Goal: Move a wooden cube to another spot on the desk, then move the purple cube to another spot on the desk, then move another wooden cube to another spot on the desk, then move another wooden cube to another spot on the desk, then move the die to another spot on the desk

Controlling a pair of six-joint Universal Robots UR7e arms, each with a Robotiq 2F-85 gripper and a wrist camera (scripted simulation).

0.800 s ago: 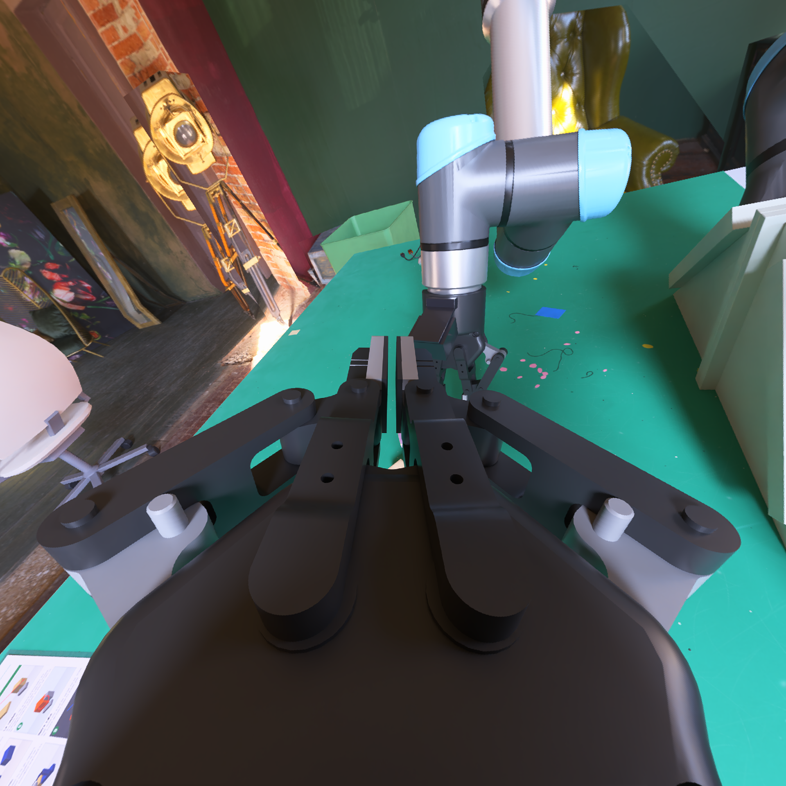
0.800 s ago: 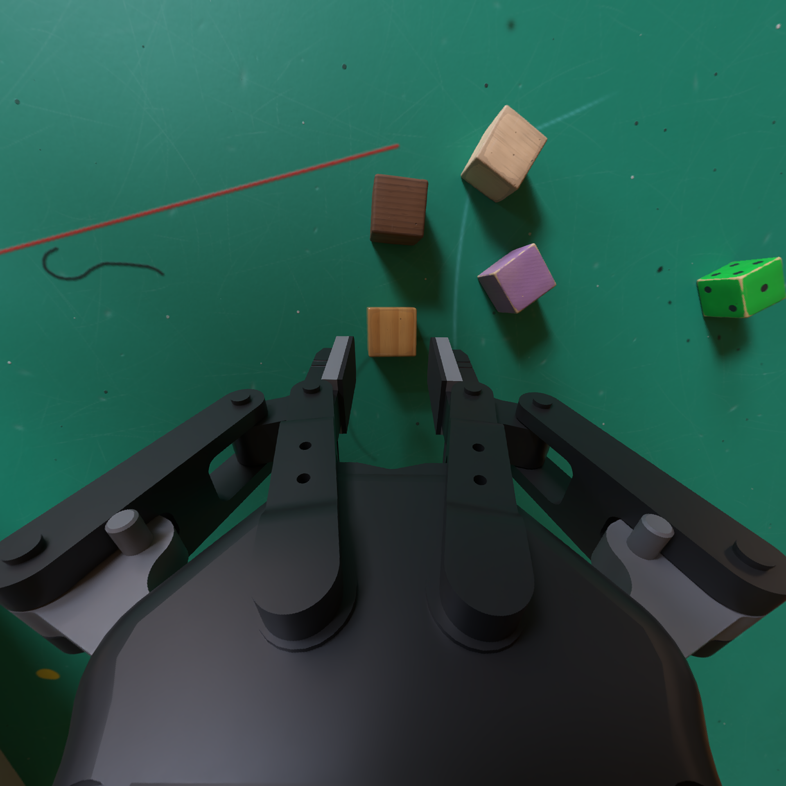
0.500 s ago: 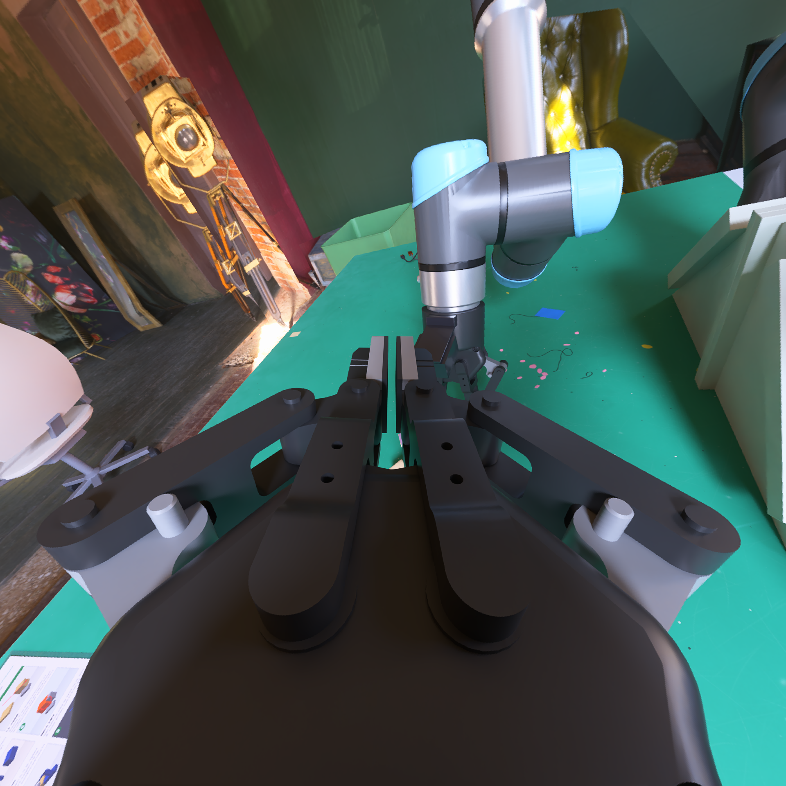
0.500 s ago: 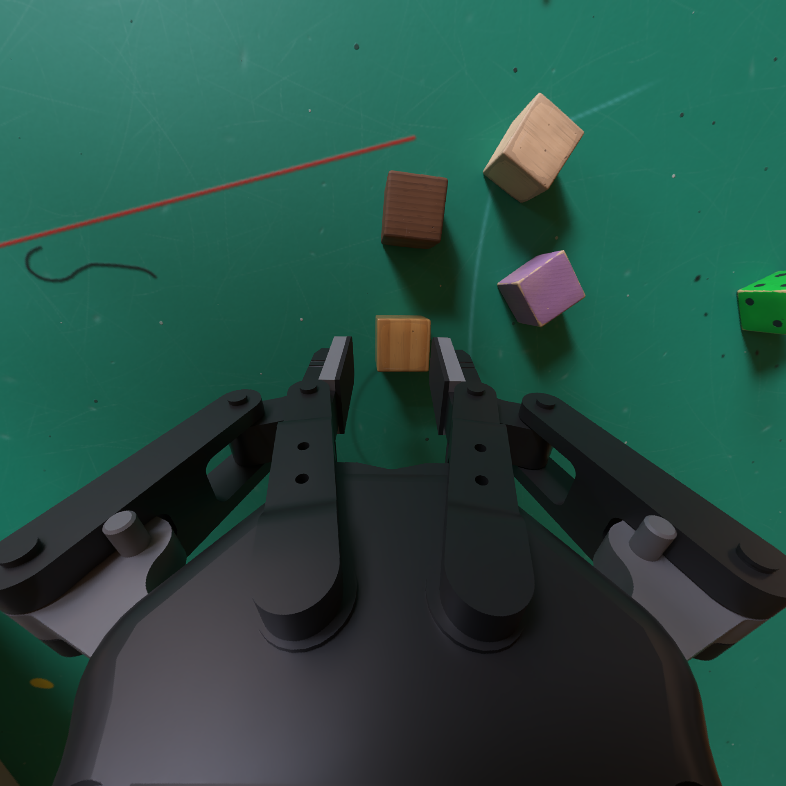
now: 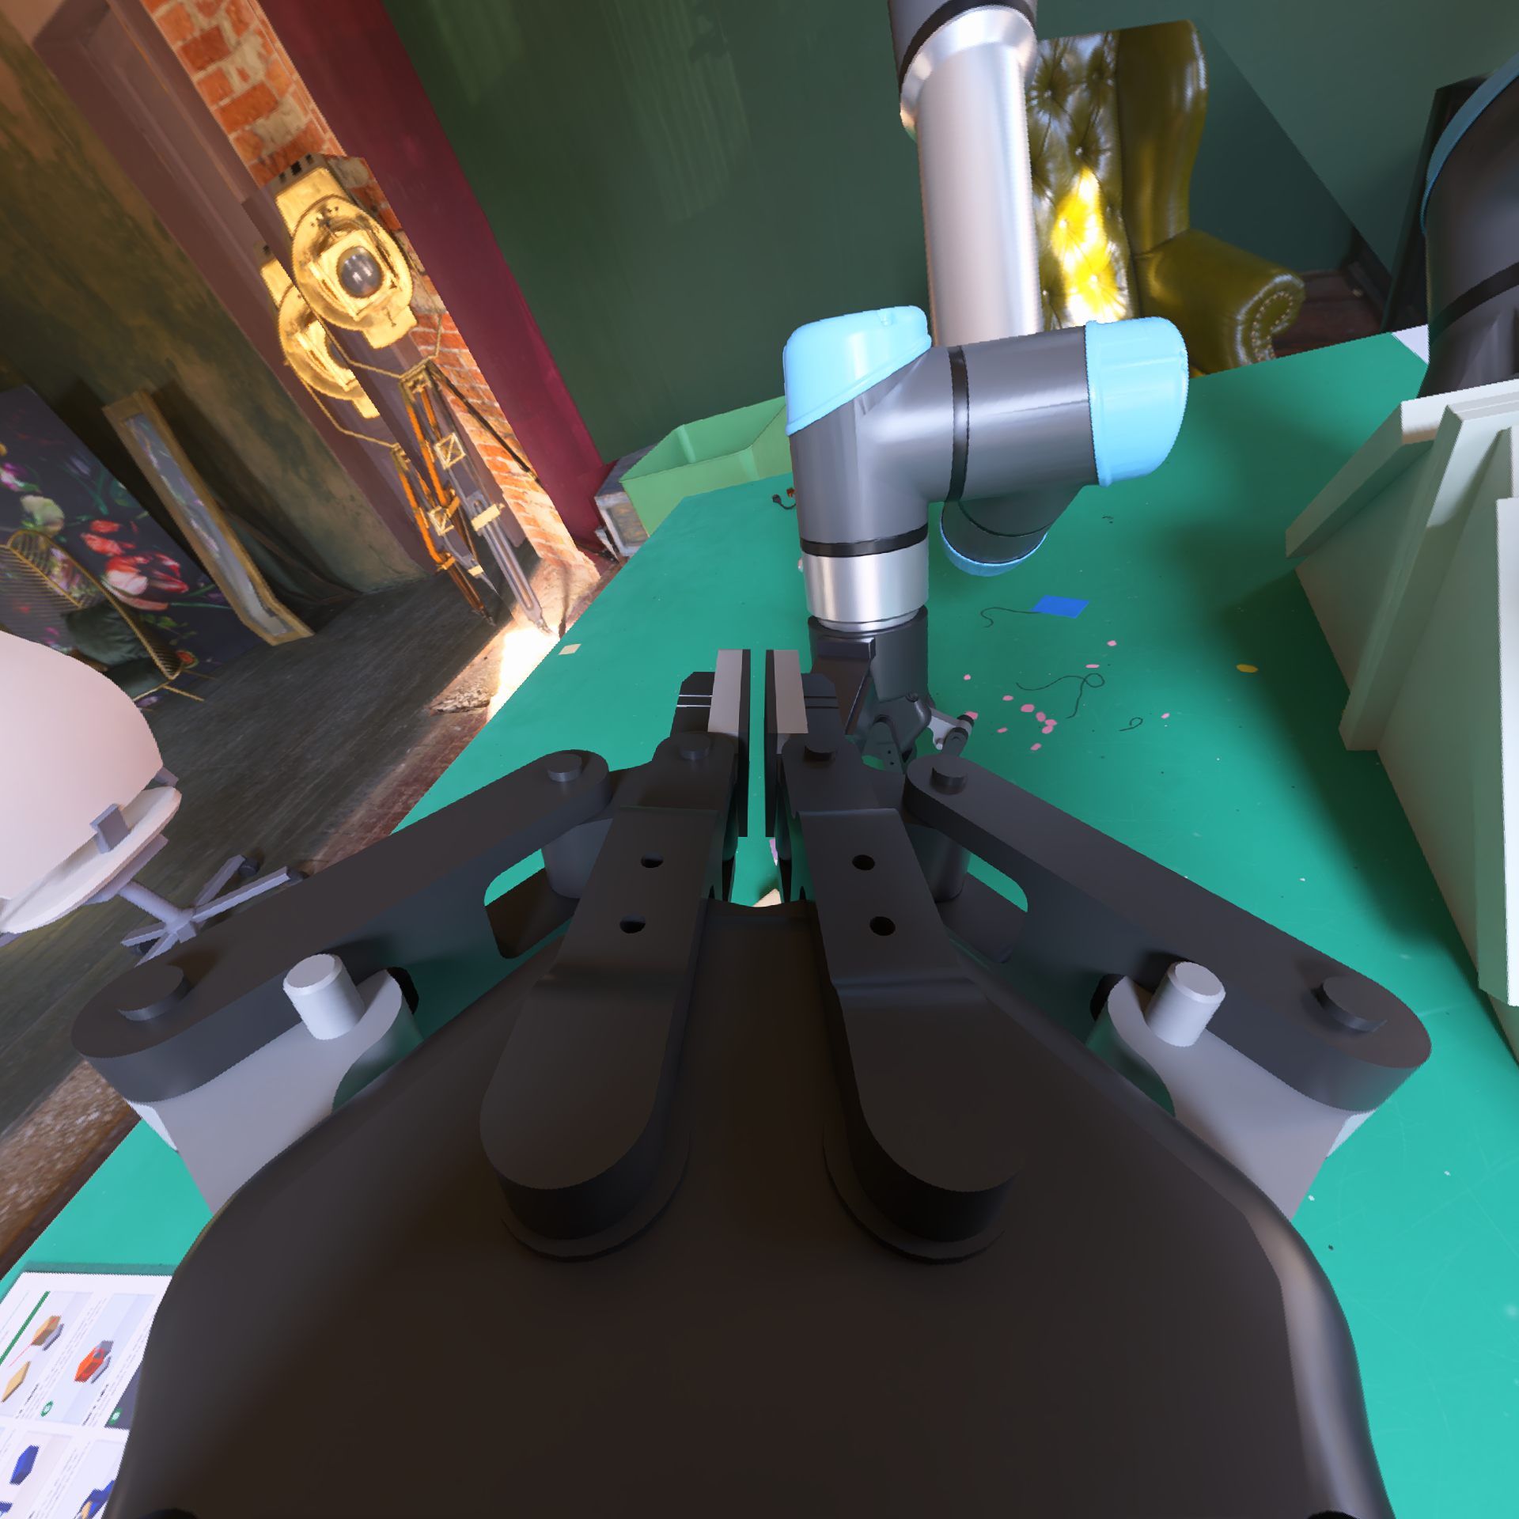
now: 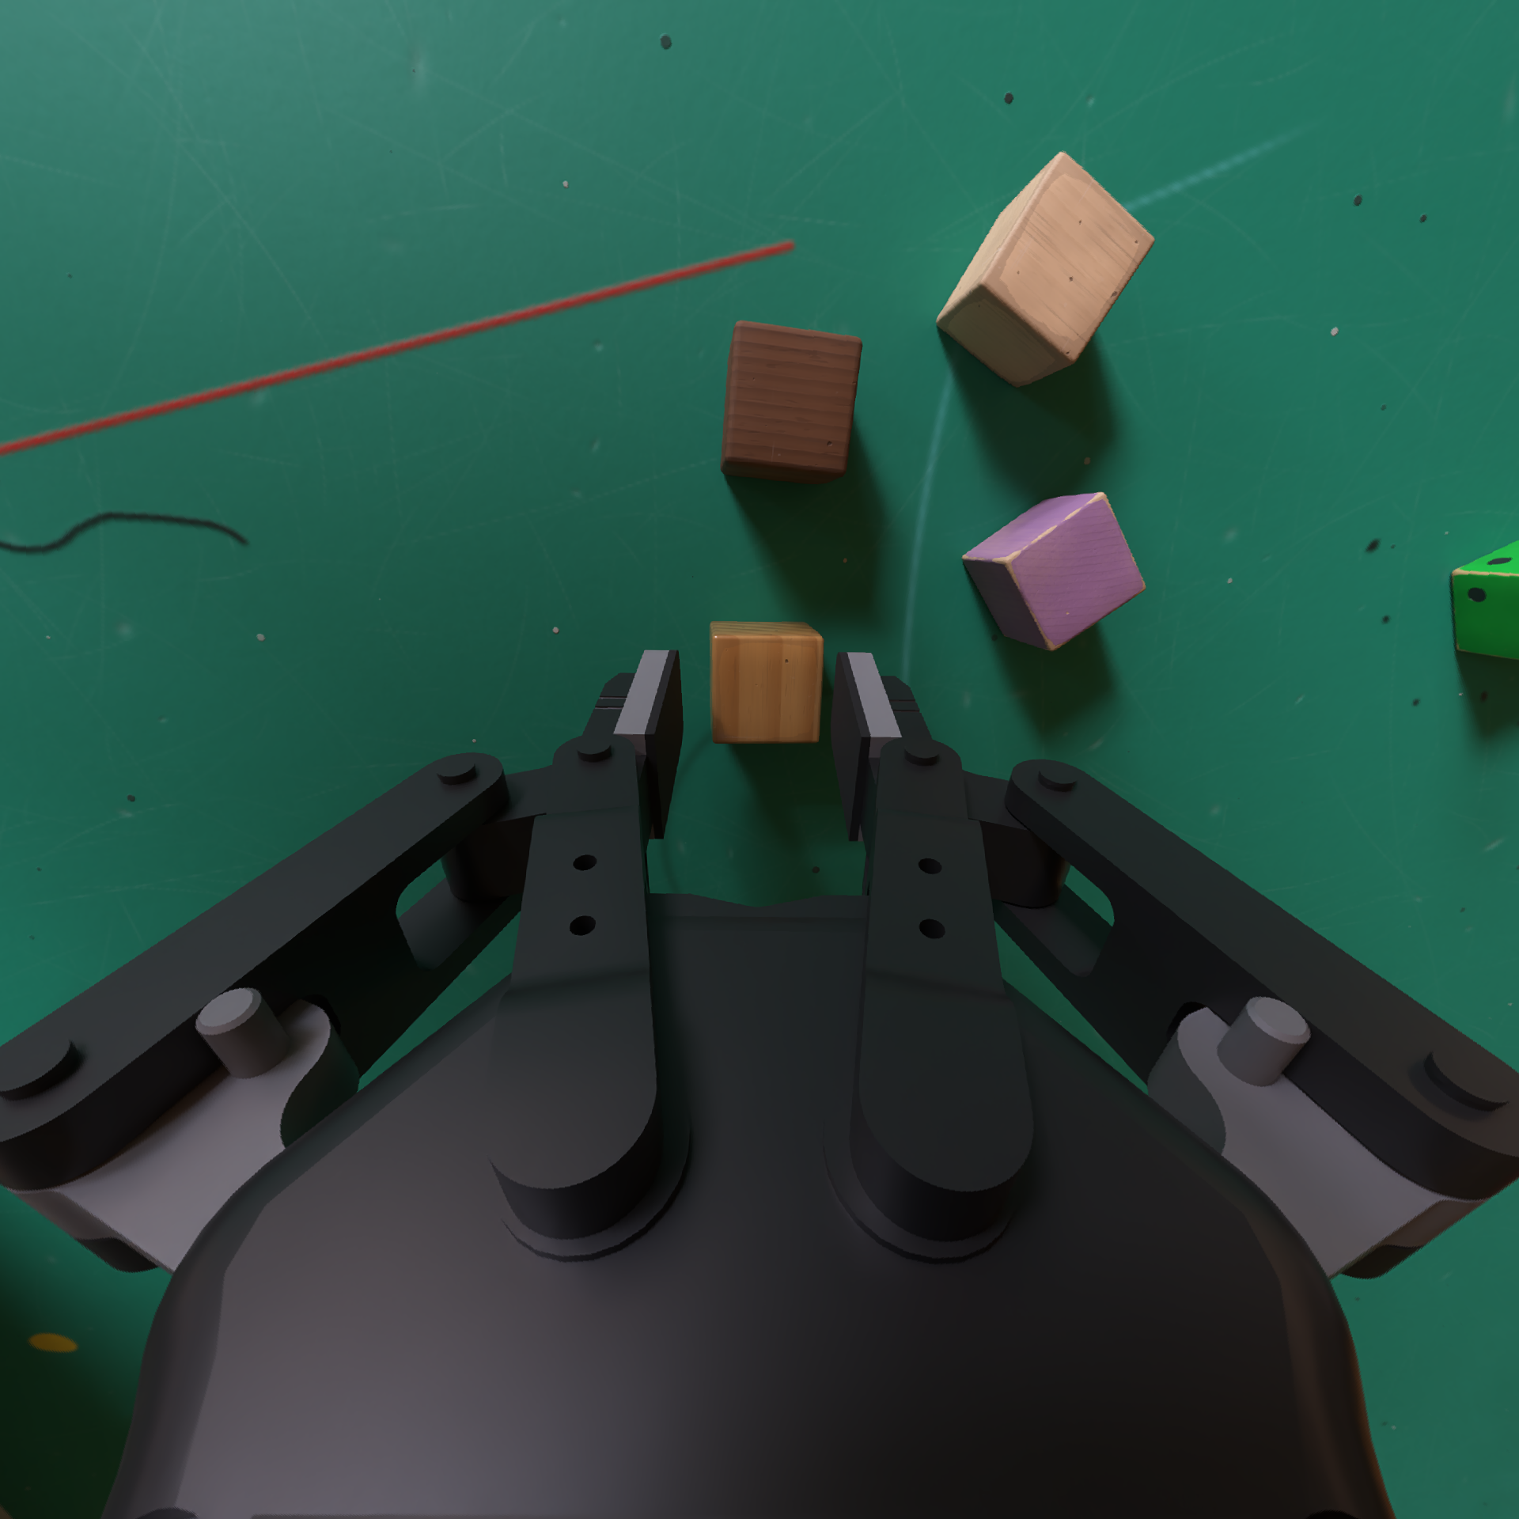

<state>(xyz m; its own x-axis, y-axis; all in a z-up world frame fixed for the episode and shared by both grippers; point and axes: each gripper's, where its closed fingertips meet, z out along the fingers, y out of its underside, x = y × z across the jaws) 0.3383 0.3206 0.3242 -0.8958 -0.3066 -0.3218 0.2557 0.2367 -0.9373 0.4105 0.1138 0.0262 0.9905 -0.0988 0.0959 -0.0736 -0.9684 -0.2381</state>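
In the right wrist view my right gripper (image 6: 760,699) is open and points down at the green desk. A small orange-brown wooden cube (image 6: 766,682) lies between its fingertips, with gaps on both sides. A dark brown wooden cube (image 6: 789,400) lies beyond it. A pale wooden cube (image 6: 1045,267) lies farther right. The purple cube (image 6: 1056,569) lies to the right. The green die (image 6: 1488,600) is cut off by the right edge. In the left wrist view my left gripper (image 5: 756,690) is shut and empty above the desk. The right arm (image 5: 929,460) reaches down beyond it.
A pale green cabinet (image 5: 1430,657) stands at the right of the desk in the left wrist view. A green bin (image 5: 707,468) sits at the far desk end. A printed sheet (image 5: 57,1381) lies at the near left corner. The desk's left edge drops to the floor.
My right gripper has come down toward the desk, and the orange-brown cube now lies between its fingertips. The left gripper has not moved.
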